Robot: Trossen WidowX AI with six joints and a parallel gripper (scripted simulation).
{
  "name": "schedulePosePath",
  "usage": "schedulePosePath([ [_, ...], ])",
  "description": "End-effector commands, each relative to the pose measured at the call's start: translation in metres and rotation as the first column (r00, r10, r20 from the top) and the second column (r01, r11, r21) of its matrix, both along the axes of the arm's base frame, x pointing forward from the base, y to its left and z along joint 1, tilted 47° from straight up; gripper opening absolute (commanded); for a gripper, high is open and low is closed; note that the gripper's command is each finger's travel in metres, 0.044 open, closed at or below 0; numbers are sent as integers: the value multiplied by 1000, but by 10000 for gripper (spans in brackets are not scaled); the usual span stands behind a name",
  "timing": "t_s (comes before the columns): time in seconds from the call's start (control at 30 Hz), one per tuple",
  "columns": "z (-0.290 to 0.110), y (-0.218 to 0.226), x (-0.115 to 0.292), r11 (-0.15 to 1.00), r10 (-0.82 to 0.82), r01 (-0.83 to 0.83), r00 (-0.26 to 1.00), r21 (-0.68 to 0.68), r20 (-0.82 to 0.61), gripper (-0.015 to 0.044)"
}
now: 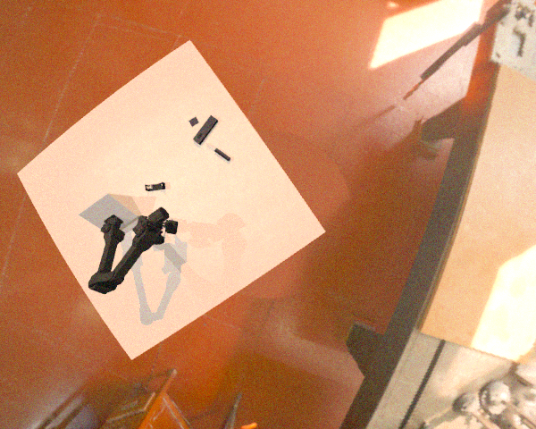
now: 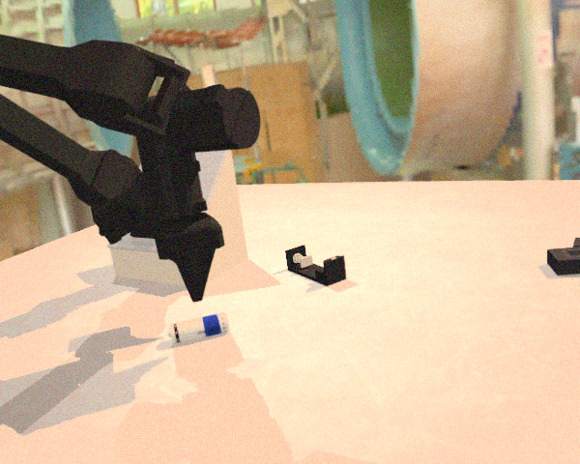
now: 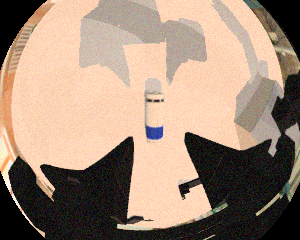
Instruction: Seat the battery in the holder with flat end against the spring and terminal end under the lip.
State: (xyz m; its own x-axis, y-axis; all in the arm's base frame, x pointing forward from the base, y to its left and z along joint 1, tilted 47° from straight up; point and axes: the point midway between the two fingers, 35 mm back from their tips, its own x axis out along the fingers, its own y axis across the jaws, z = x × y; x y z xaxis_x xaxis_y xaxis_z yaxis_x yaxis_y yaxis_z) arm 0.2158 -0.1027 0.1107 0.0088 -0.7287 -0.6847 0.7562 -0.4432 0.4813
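Observation:
A white battery (image 2: 192, 328) (image 3: 154, 114) with a blue band lies on its side on the table; in the top view the arm hides it. My gripper (image 2: 196, 300) (image 3: 159, 138) is open and empty above the battery. In the wrist view its two fingertips stand apart, with the battery lined up lengthwise between and ahead of them. The black holder (image 1: 154, 187) (image 2: 312, 272) stands on the table, away from the battery, with a raised wall at each end and a pale spring part inside one end. A piece of the holder (image 3: 189, 186) shows beside the right finger in the wrist view.
A pale angular block (image 1: 103, 210) (image 2: 145, 267) stands behind the gripper. A dark oblong box (image 1: 205, 130) (image 2: 572, 260), a small dark square (image 1: 193, 121) and a thin dark rod (image 1: 221, 155) lie farther off, beyond the holder.

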Motion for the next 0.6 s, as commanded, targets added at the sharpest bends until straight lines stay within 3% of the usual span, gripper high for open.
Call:
schedulePosePath([
  [0.0,0,-2,-2,1000,-27,27,999,-6,30,237],
  [0.57,-15,-17,0,1000,-26,27,999,-2,30,237],
])
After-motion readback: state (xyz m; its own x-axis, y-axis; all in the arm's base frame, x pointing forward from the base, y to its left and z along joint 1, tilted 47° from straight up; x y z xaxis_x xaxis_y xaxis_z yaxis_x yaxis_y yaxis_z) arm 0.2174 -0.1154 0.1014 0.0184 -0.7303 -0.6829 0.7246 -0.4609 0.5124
